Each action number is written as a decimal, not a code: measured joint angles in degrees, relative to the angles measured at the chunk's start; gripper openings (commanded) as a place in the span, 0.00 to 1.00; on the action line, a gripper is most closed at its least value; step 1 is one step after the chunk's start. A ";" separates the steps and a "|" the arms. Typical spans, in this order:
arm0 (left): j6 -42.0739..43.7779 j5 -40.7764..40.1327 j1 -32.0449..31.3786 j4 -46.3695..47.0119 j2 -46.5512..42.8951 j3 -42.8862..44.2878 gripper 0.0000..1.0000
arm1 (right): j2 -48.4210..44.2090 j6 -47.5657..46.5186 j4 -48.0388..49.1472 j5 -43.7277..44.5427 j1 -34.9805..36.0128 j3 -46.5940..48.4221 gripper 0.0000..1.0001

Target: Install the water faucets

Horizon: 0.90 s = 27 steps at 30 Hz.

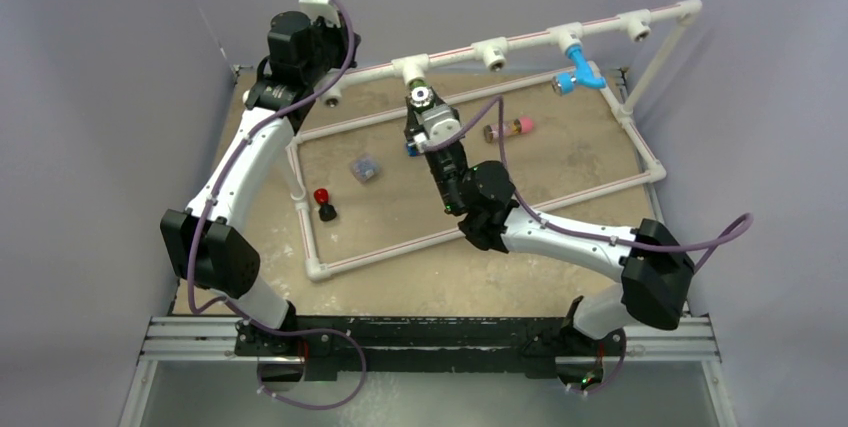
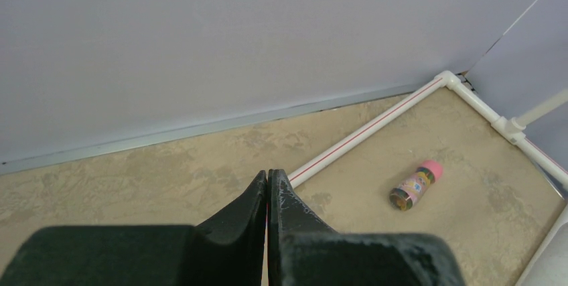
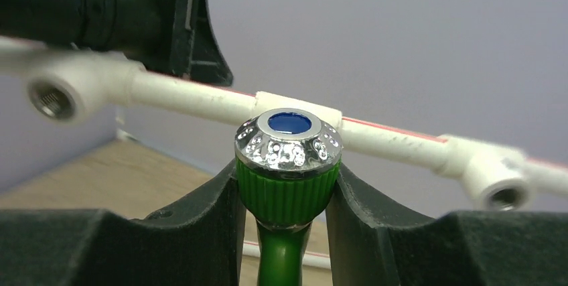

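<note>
My right gripper (image 3: 288, 172) is shut on the ribbed knob of the green water faucet (image 3: 288, 192). Its silvery cap with a blue centre faces the camera. The faucet sits right in front of a T-fitting (image 3: 298, 102) on the raised white pipe (image 1: 520, 40). In the top view this gripper (image 1: 421, 99) is just below that fitting. A light blue water faucet (image 1: 580, 71) hangs from another T-fitting (image 1: 568, 39) further right. My left gripper (image 2: 268, 177) is shut and empty, up by the pipe's left end.
A pink-capped brown cylinder (image 1: 508, 129) lies on the tan board inside the white pipe frame (image 1: 480, 224). A red-topped small part (image 1: 322, 199) and a small bluish block (image 1: 365, 167) lie at the left. Empty threaded T-fittings (image 3: 52, 98) flank the green faucet. Purple walls close in behind.
</note>
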 measured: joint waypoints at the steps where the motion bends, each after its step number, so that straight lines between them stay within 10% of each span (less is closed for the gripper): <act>1: 0.00 0.02 -0.02 -0.02 -0.02 0.02 0.00 | -0.33 4.31 0.44 0.44 -0.04 -0.39 0.00; 16: -0.04 0.50 0.02 0.28 0.07 -0.02 0.00 | -4.28 80.28 -6.34 7.72 -3.78 -3.17 0.00; 27: -0.09 0.83 0.33 1.99 0.28 -0.33 0.00 | -4.20 124.32 -3.98 -4.76 -9.53 -10.12 0.00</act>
